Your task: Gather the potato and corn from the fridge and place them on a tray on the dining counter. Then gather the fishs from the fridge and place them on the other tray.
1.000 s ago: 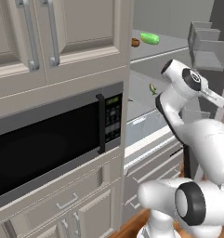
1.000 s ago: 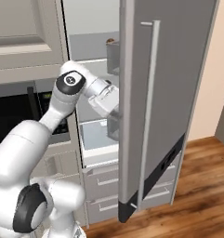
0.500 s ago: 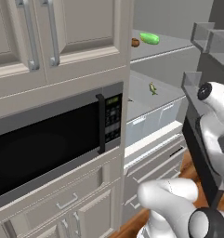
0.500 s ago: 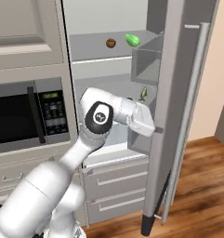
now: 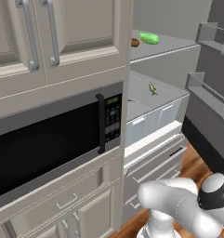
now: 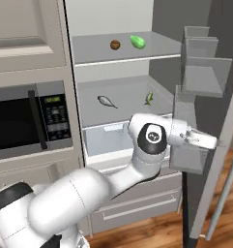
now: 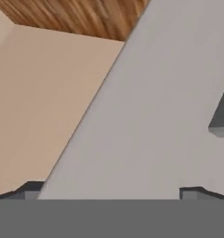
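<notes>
The fridge (image 6: 119,87) stands open, its door (image 6: 223,101) swung out to the right. On its top shelf lie the brown potato (image 6: 115,45) (image 5: 135,42) and the green corn (image 6: 137,41) (image 5: 149,38). Two small fishs, one grey and one olive, rest on the shelf below; one fish (image 5: 153,88) shows in the left base view. My gripper (image 6: 211,142) reaches right, low against the door's inner side, apart from the food. In the hand view the gripper (image 7: 111,193) is open, with nothing between its tips. Both trays and the dining counter are out of view.
A black-fronted microwave (image 5: 48,153) sits in the cabinets left of the fridge, with drawers (image 6: 137,206) below. Clear bins (image 6: 205,72) jut from the door's inner side above my hand. Wooden floor (image 7: 85,16) and a beige wall (image 7: 34,102) lie beyond the door's edge.
The fridge door has swung much wider open, baring the shelves. My arm has swept right and down with the door, and the jaws have widened slightly.
</notes>
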Robot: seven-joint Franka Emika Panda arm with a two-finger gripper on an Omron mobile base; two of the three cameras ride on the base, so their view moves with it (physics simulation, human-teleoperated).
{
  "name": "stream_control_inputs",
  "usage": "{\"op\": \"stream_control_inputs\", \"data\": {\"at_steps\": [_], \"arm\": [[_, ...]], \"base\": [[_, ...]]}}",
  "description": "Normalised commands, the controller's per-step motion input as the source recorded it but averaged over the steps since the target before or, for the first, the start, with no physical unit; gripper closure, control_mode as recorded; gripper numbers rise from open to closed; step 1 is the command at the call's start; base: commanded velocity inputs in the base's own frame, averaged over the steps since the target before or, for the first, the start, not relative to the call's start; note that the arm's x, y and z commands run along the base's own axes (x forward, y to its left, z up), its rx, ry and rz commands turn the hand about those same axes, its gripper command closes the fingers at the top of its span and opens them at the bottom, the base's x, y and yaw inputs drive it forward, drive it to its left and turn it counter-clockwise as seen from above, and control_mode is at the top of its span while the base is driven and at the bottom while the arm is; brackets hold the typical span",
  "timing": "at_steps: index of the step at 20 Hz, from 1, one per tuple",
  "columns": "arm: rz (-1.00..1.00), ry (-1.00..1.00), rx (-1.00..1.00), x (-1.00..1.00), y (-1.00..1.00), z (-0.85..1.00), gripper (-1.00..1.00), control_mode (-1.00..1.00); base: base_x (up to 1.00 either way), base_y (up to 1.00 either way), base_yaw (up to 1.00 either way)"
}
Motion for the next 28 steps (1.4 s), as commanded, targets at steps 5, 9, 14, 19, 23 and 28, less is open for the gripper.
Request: {"op": "stream_control_inputs", "data": {"at_steps": [5,9,14,19,23,28], "arm": [[-0.24,0.28,-0.05,0.64,-1.00,0.04,-1.00,-1.00],[-0.19,0.00,0.18,0.99,-1.00,-0.03,-1.00,-1.00],[-0.19,-0.24,0.15,0.61,-0.01,0.08,-1.00,-1.00],[-0.11,-0.58,0.04,-0.07,1.00,0.59,-1.00,-1.00],[-0.09,-0.37,0.00,-0.49,1.00,0.36,-1.00,-1.00],[-0.13,-0.35,0.11,-0.94,1.00,-0.25,-1.00,-1.00]], "base": [[0.00,0.00,0.00],[0.00,0.00,0.00],[0.00,0.00,0.00],[0.00,0.00,0.00],[0.00,0.00,0.00],[0.00,0.00,0.00]]}}
